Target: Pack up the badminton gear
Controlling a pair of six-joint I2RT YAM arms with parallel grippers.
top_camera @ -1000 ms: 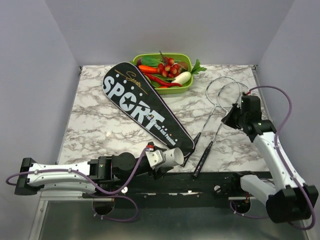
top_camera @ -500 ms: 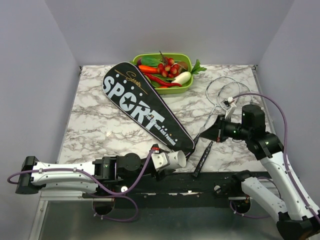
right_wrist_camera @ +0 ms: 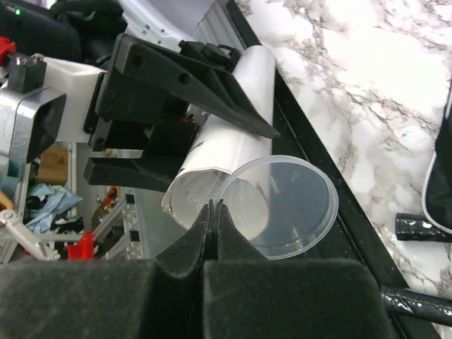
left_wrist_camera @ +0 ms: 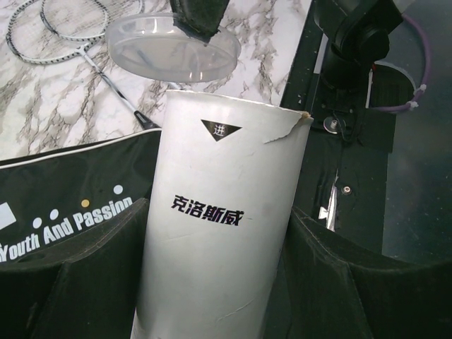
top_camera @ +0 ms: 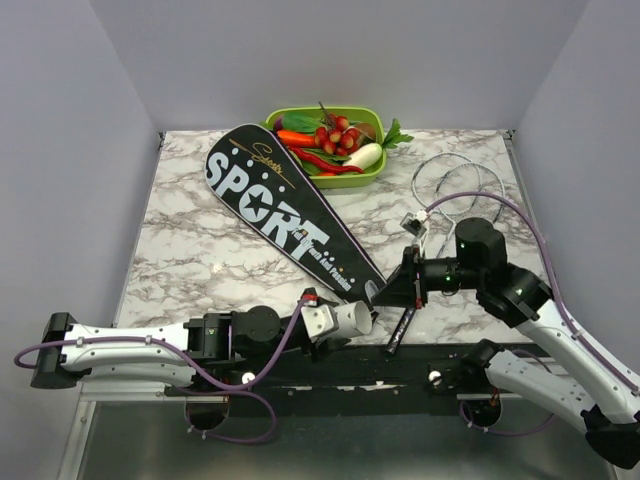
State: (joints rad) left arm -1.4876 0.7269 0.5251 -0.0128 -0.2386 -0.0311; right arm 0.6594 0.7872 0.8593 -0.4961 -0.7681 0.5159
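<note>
My left gripper (top_camera: 320, 325) holds a white cardboard tube (top_camera: 345, 318) with black lettering (left_wrist_camera: 222, 233), lying at the table's near edge. Through its open end the mesh of a white shuttlecock (right_wrist_camera: 201, 194) shows inside. My right gripper (top_camera: 388, 290) is shut on the rim of a clear round lid (right_wrist_camera: 296, 212), held right at the tube's mouth (left_wrist_camera: 173, 51). The black "SPORT" bag (top_camera: 290, 215) lies diagonally across the table. Two silver rackets (top_camera: 455, 185) lie at the right, their black handles (top_camera: 405, 320) under my right gripper.
A green tray of toy vegetables (top_camera: 372, 170) stands at the back, touching the bag's wide end. The black base rail (top_camera: 400, 365) runs along the near edge. Grey walls close both sides.
My right arm has swung left and nearer, from beside the racket heads to the tube's open end. My left gripper shifted the tube slightly right.
</note>
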